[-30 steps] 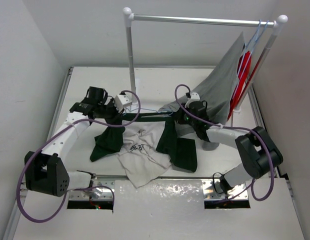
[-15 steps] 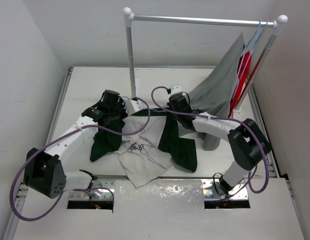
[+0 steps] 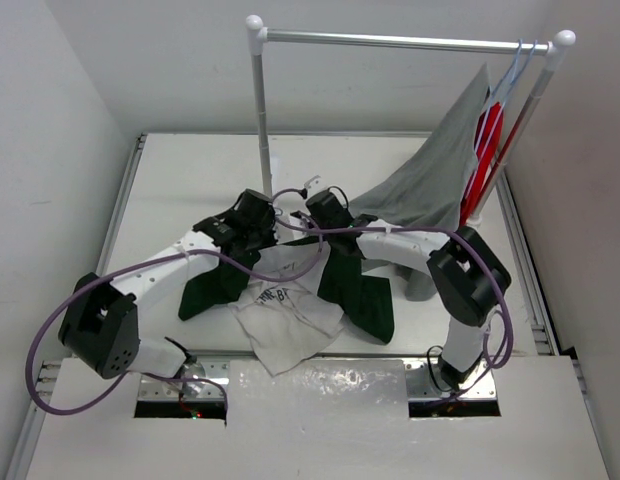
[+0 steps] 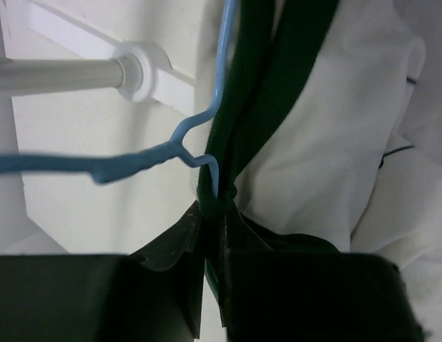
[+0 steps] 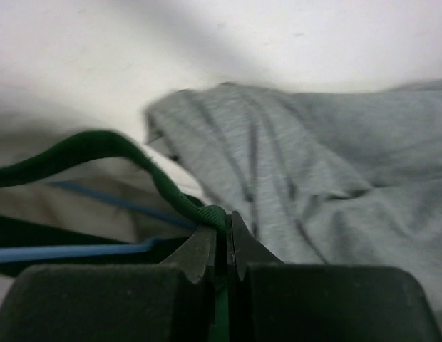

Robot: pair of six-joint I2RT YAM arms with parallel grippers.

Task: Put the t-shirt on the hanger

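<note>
The t-shirt (image 3: 288, 292), white with dark green sleeves and a printed logo, lies crumpled on the table between both arms. My left gripper (image 3: 273, 226) is shut on its dark green collar (image 4: 219, 196). The light-blue wire of the hanger (image 4: 139, 161) runs down into that same pinch, and its twisted neck shows just above my fingertips. My right gripper (image 3: 314, 214) is shut on the green collar band (image 5: 171, 189), close beside the left gripper. A length of the hanger (image 5: 71, 251) shows under the collar in the right wrist view. Most of the hanger is hidden under cloth in the top view.
A clothes rack stands at the back, with its white post (image 3: 260, 110) just behind the grippers and its foot showing in the left wrist view (image 4: 139, 70). A grey shirt (image 3: 430, 180) and a red garment (image 3: 487, 140) hang at the right end of the rail (image 3: 410, 41). The grey shirt drapes onto the table by my right gripper (image 5: 314, 157).
Both grippers have moved inward toward each other, from about shoulder width apart to nearly touching near the rack post. They drew the held parts of the collar closer together.
</note>
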